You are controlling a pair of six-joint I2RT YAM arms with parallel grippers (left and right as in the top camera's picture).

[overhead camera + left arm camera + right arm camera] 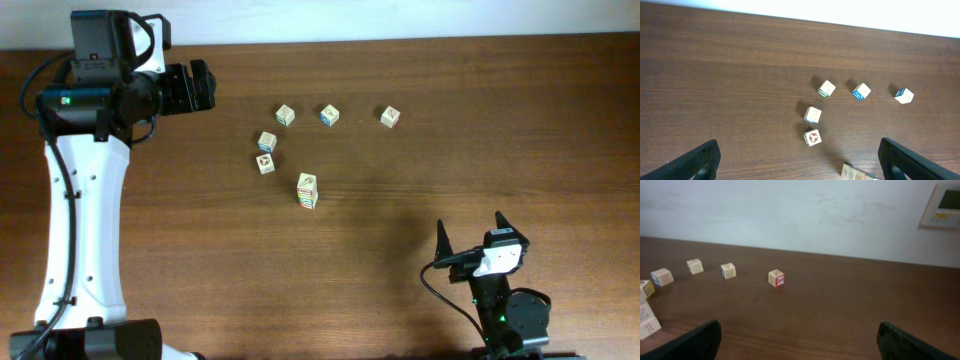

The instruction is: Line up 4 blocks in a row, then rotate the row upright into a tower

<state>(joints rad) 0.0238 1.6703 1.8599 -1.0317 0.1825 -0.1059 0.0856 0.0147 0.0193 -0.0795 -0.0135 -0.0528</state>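
Well, both arms hang clear and nothing is in hand. The left gripper point(205, 85) has its black jaws spread wide over the dark brown wooden table point(520, 120), with only tabletop between them. The small pale wooden blocks with printed faces point(813, 114) lie ahead of those jaws, nearer the finger point(910, 160) on the right of the wrist view than its partner.

Furthest ahead, three sit in a line running crosswise to the jaws: a green-marked block point(826, 88), a blue-marked block point(861, 91) and an end block point(904, 95). Each stands apart from its neighbour, and each is turned at its own slight angle. Closer in, two more sit one behind the other, the nearer being a block with a reddish figure on top point(812, 137). Just beside that same finger a tight cluster point(307, 190) peeks in. Seen from overhead, its long axis runs the same way as that pair's line, across the row of three. How many cubes it holds I cannot tell.

Over to the right gripper point(470, 232): jaws wide apart too, gripping nothing. All the blocks are well ahead and off to the left of them, and the one nearest the centre line is a red-faced block point(776, 278), red side turned toward the jaws.
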